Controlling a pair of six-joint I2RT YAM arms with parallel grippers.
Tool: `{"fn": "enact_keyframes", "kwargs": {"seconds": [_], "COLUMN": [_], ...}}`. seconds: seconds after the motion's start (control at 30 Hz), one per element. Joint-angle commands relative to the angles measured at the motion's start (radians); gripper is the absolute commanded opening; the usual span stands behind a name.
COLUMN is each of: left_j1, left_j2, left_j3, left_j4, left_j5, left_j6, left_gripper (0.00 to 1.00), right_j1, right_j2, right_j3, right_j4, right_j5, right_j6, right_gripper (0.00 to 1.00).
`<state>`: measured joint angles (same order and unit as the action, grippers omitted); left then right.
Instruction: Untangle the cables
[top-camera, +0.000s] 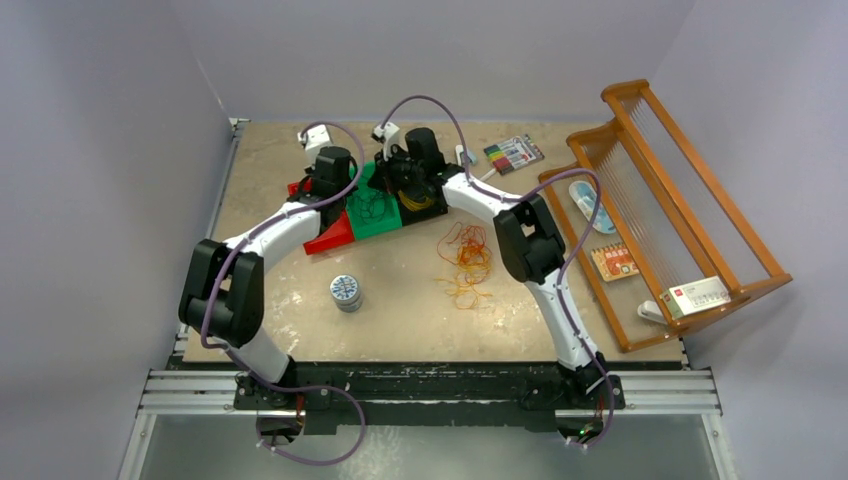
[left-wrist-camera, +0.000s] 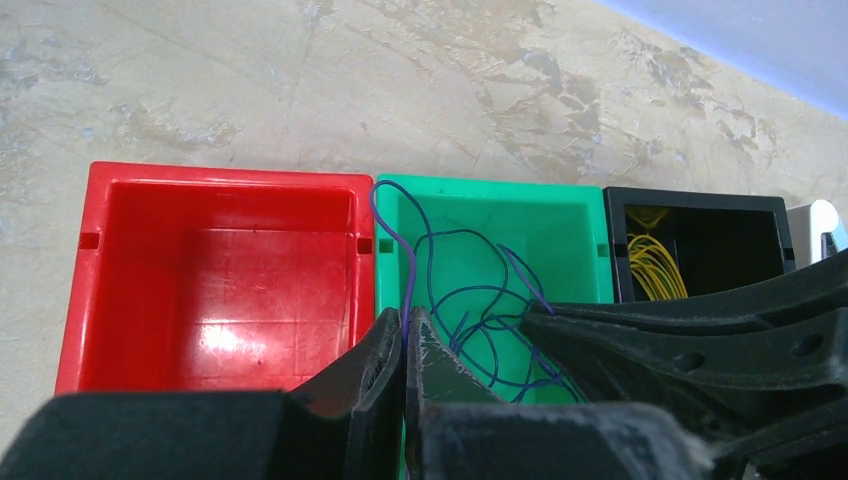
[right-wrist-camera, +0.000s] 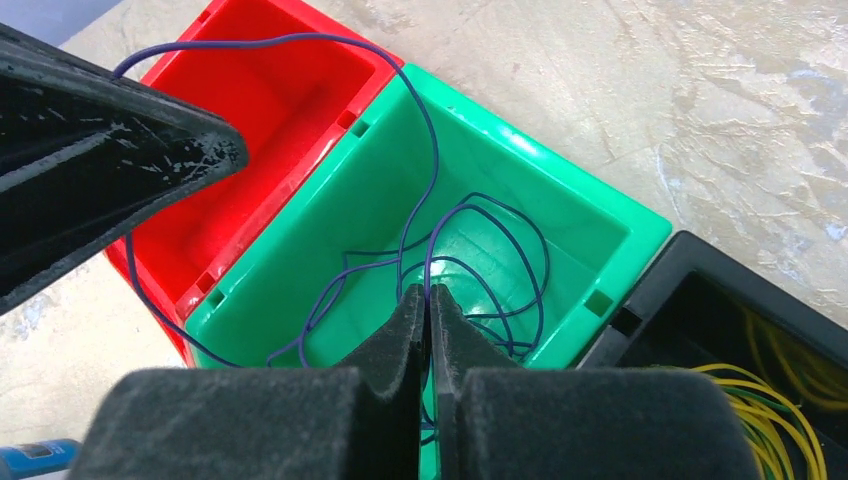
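A thin dark purple cable lies in loose loops inside the green bin. One strand arcs out over the red bin. My left gripper is shut on a strand of it over the green bin's left edge, toward the back. My right gripper is shut on another strand of the same cable over the green bin. Yellow cables sit in the black bin. A loose tangle of orange-red and yellow cables lies on the table, in front and to the right of the bins.
The red bin holds nothing. A small round tin stands in front of the bins. A pack of markers lies at the back. A wooden rack with small items takes up the right side.
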<state>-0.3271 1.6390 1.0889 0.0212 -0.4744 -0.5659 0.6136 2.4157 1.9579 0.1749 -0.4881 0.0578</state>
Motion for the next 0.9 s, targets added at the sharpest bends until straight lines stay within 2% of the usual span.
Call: {"fn": "enact_keyframes", "kwargs": {"seconds": [0.0,0.2,0.4,0.63,0.87], "left_j1": [0.011,0.011,0.011,0.011,0.015], "left_j2": [-0.004,0.005,0.014,0.022,0.03], "left_j3": [0.029,0.037,0.044,0.054,0.077], "left_j4": [0.026,0.029,0.031,0.036,0.023], "left_j5": [0.017,0.036,0.049,0.066,0.059], "left_j6": [-0.014,-0.01,-0.006,0.002,0.008], "left_gripper": [0.0,0.0,0.0,0.0,0.0], "right_j1": [0.022,0.022,0.022,0.02,0.013], "right_j2": [-0.037,-0.138,-0.257,-0.397,-0.495], "right_j3": [0.037,-0.076,-0.192,-0.352,-0.46], "right_j4": [-0.006,0.067,0.129,0.209,0.237], "right_j5": [0.046,0.08,0.108,0.159,0.188], "right_j6": [-0.051,-0.05,-0.042,-0.027,-0.009], "right_gripper": [0.04,0.14,0.31,0.45,0.46]}}
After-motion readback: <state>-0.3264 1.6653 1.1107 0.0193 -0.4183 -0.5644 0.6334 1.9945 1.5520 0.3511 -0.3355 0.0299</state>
